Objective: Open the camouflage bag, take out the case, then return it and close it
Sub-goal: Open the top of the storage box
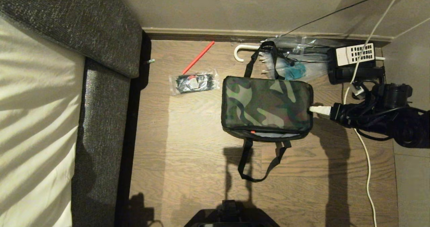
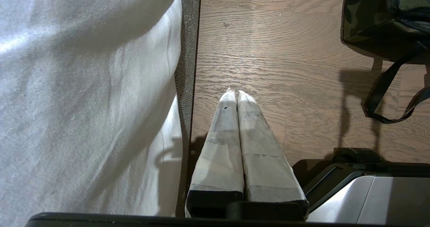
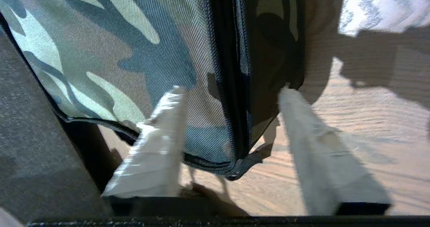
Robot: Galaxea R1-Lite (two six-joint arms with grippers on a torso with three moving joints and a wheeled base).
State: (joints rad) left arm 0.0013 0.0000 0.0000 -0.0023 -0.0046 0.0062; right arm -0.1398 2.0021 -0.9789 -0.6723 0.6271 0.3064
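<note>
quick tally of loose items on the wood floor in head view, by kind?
Soft green camouflage fabric bag: 1
Clear plastic packet of black items: 1
Thin red stick: 1
Clear umbrella with white hooked handle: 1
Black telephone with white keypad: 1
Total: 5

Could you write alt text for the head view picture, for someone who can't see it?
A partly unzipped camouflage bag lies on a wooden floor; the right gripper, open, reaches its right edge. A bed is left.

Right arm (image 1: 379, 114): black housing, looped black cables. Right gripper (image 3: 231, 92): pale tape-wrapped fingers (image 3: 158, 143). Left gripper (image 2: 237, 94): same pale wrap, black mounts. Base (image 1: 231, 217): black.
</note>
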